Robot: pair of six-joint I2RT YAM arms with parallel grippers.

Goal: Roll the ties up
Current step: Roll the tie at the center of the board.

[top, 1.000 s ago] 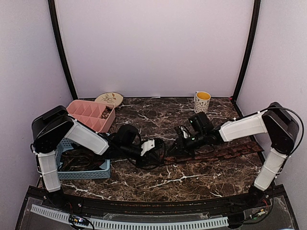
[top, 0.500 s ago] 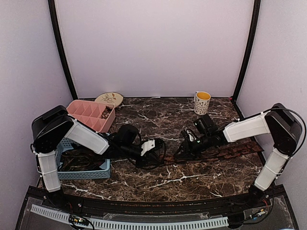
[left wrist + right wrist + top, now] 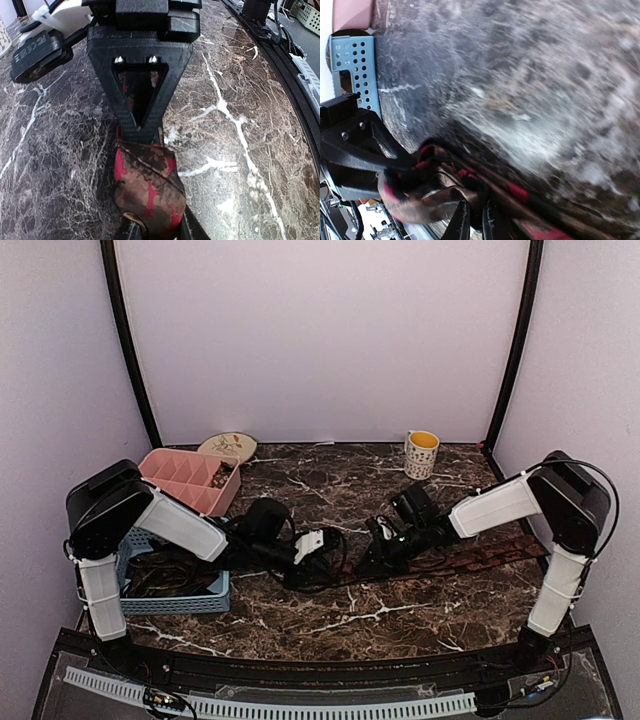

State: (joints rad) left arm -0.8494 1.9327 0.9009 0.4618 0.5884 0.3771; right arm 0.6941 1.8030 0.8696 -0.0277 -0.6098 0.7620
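One tie [image 3: 470, 555], reddish-brown with red marks, lies as a flat strip across the right half of the marble table [image 3: 330, 490]. Its left end is wound into a small coil [image 3: 150, 187]. My left gripper [image 3: 160, 230] is shut on that coil, with a finger on each side. My right gripper [image 3: 476, 222] sits right against it from the other side, its fingers nearly together and pinching a fold of the tie [image 3: 445, 192] beside the coil. From above, the left gripper [image 3: 335, 558] and right gripper [image 3: 372, 558] meet at the table's middle. The picture from the right wrist is blurred.
A pink divided tray [image 3: 190, 480] and a blue perforated basket [image 3: 180, 598] stand at the left, with a patterned plate [image 3: 227, 446] behind them. A mug [image 3: 421, 452] stands at the back right. Black cables loop round the left gripper.
My right gripper has shifted left along the tie, close up to the left gripper, and its fingers have closed on the fabric. The left arm has stayed put, holding the coil.
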